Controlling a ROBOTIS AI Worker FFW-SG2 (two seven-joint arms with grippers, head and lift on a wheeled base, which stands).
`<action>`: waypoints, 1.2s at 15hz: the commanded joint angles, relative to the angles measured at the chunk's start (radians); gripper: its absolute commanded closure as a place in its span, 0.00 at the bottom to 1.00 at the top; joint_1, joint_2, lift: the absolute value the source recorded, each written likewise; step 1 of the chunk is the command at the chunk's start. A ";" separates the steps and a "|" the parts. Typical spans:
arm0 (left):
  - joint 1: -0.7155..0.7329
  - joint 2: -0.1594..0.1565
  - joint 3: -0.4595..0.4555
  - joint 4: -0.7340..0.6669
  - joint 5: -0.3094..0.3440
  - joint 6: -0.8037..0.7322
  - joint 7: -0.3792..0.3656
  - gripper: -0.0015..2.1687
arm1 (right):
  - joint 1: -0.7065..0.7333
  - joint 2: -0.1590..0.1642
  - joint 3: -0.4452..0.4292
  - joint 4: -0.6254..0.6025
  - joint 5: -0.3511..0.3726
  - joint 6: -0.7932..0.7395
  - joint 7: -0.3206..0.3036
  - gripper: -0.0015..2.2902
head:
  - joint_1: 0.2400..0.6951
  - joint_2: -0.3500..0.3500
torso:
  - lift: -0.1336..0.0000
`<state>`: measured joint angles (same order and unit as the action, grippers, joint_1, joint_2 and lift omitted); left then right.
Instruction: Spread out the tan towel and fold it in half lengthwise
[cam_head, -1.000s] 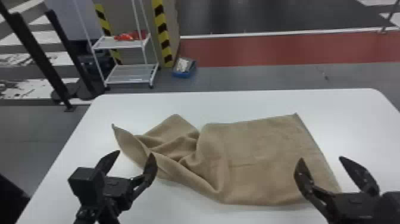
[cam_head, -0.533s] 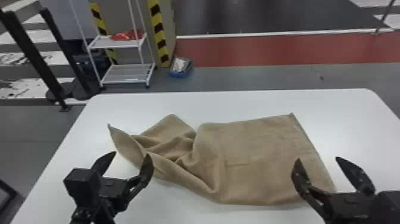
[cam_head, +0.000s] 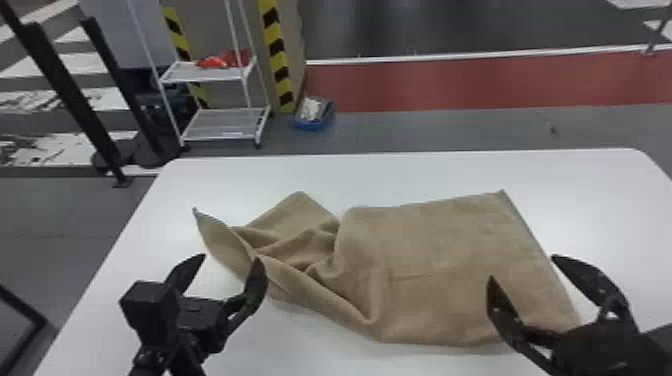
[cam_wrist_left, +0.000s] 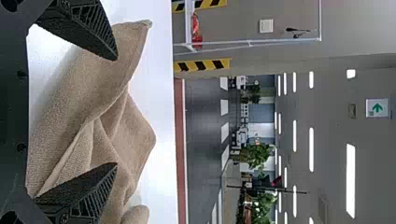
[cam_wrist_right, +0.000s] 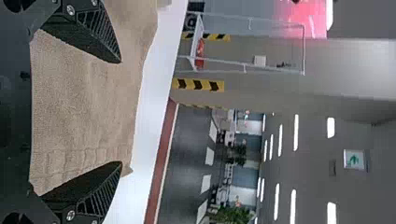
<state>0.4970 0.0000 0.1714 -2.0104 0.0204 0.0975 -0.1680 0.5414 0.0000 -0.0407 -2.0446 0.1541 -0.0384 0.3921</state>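
Note:
In the head view my left gripper (cam_head: 230, 267) stands open at the near edge of the towel's bunched left part, and my right gripper (cam_head: 522, 267) is open over its right end. The tan towel (cam_head: 450, 265) lies flat on the right, while its left part is rumpled in folds with one corner pointing out to the far left. The left wrist view has the left gripper (cam_wrist_left: 116, 112) with its fingers apart and the folded towel (cam_wrist_left: 88, 102) beyond them. Smooth towel (cam_wrist_right: 88, 107) appears behind the parted fingers of the right gripper (cam_wrist_right: 122, 112) in the right wrist view.
The white table (cam_head: 400, 177) extends around the towel on all sides. Behind it on the floor stand a white wire shelf (cam_head: 220, 122) and a blue bin (cam_head: 314, 117), with black posts (cam_head: 65, 90) at the back left.
The head view has shifted slightly, moving the table and towel a little right in it. Both grippers remain open and the towel keeps its shape.

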 joint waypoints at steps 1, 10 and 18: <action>0.000 -0.003 0.008 0.001 0.004 0.000 -0.001 0.04 | -0.006 0.001 -0.082 -0.002 0.062 -0.106 0.122 0.05 | 1.00 0.72 | 0.07; -0.006 -0.003 0.014 0.018 0.012 0.000 -0.002 0.04 | -0.031 -0.035 -0.430 0.047 0.117 -0.352 0.547 0.06 | 1.00 0.62 | 0.07; -0.008 -0.003 0.020 0.024 0.013 0.000 -0.002 0.04 | -0.074 -0.043 -0.447 0.106 0.360 -0.364 0.594 0.12 | 1.00 0.53 | 0.07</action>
<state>0.4898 0.0000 0.1887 -1.9865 0.0328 0.0982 -0.1703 0.4778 -0.0426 -0.4926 -1.9468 0.4788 -0.4144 0.9824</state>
